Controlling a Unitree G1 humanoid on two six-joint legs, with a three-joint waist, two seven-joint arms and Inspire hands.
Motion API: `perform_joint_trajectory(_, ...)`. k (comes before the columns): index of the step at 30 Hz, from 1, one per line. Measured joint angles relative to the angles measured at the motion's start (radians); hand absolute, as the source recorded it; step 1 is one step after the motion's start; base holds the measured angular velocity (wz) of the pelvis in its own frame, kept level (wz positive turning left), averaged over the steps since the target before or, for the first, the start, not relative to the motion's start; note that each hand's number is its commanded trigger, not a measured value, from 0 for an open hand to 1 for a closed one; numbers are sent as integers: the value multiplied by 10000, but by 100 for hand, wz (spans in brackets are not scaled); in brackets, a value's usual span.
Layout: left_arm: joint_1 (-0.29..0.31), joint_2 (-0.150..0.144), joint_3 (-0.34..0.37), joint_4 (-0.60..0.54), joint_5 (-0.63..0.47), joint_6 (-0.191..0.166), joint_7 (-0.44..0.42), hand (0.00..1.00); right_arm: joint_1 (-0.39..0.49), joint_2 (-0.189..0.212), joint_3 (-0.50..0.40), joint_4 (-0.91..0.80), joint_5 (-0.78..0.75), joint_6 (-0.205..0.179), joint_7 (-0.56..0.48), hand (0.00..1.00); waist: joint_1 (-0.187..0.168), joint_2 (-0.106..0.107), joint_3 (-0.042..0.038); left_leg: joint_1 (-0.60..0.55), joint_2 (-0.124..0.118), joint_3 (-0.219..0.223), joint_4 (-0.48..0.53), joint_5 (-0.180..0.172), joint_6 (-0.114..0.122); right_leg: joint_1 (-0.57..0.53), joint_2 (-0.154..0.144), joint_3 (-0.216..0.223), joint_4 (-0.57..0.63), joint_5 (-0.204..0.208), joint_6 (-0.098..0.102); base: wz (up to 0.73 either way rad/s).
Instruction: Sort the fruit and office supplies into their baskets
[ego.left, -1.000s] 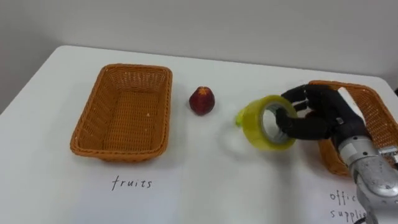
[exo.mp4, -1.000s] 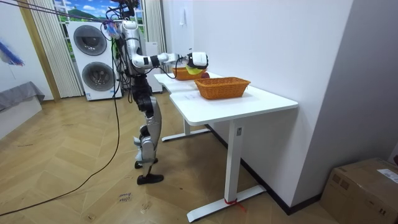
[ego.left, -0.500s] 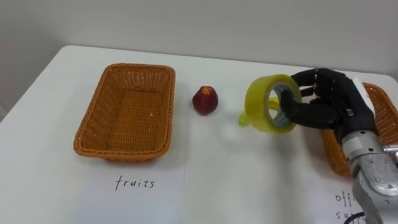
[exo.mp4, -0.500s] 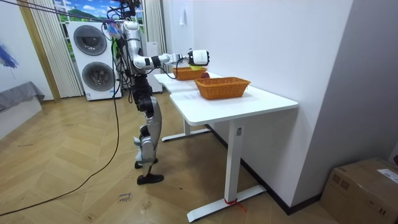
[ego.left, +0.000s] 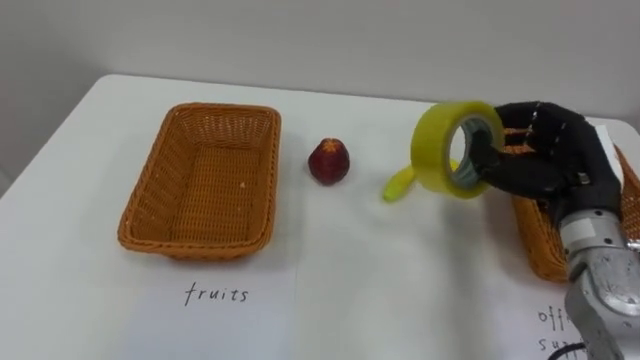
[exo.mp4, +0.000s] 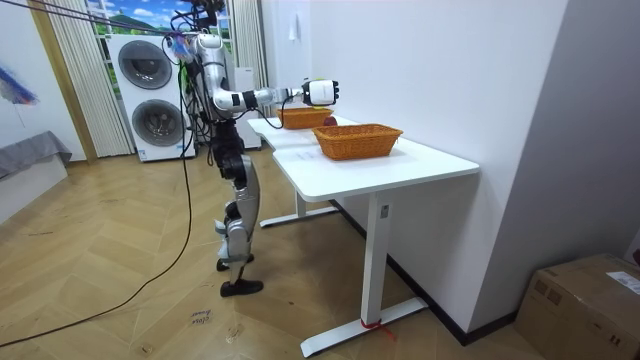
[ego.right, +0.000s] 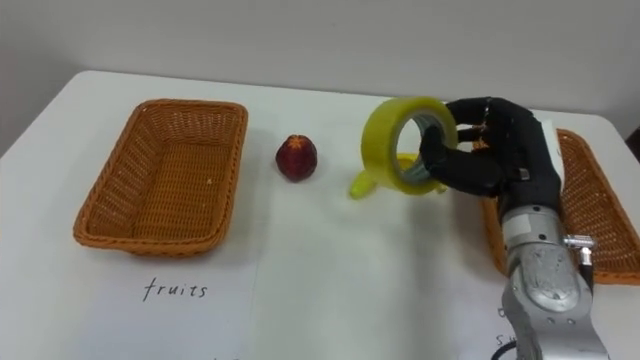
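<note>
The right hand (ego.left: 548, 152) is curled around the yellow tape roll (ego.left: 436, 150), held above the middle of the table (ego.left: 350, 285). The office basket (ego.left: 535, 238) lies just right of it and lower, at the right edge.

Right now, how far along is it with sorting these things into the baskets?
Barely begun. Done: nothing visible; the fruits basket is empty. In hand: the right hand grips the yellow tape roll in the air beside the office basket, whose inside is partly hidden. Left: dropping the tape in, then the red fruit and the yellow-green item lying on the table.
</note>
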Motion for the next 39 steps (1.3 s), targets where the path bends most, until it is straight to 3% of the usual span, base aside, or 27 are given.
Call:
perform_joint_trajectory(7, 101, -30, -2, -36, -1, 29, 39, 0, -16, -101, -481, 25, 565, 0, -611, 100, -112, 53, -25, -17, -1, -2, -7, 3, -3, -40, 9, 18, 0, 0, 0, 0)
perform_joint_trajectory(14, 181, -28, -4, -103, -1, 26, 67, 0, -25, -460, -743, 25, 1300, 0, -1284, 100, -202, -3, -11, 67, 10, 136, -44, 5, -4, -53, 21, 116, 2, 0, 0, -5)
perform_joint_trajectory(28, 346, -36, 88, -114, -100, 35, 43, 0, -25, -483, -1348, 865, 1867, 3, -1986, 100, -382, -150, 26, 221, 28, 286, -95, 1, -3, -44, 48, 314, 10, 2, -2, -3)
perform_joint_trajectory(39, 343, -28, 203, -111, -90, 15, 40, 0, -24, -580, -1745, 1137, 1919, 3, -2255, 100, -475, -259, -16, 248, 50, 529, -163, 6, -6, -175, 85, 567, -12, 1, -3, -7)
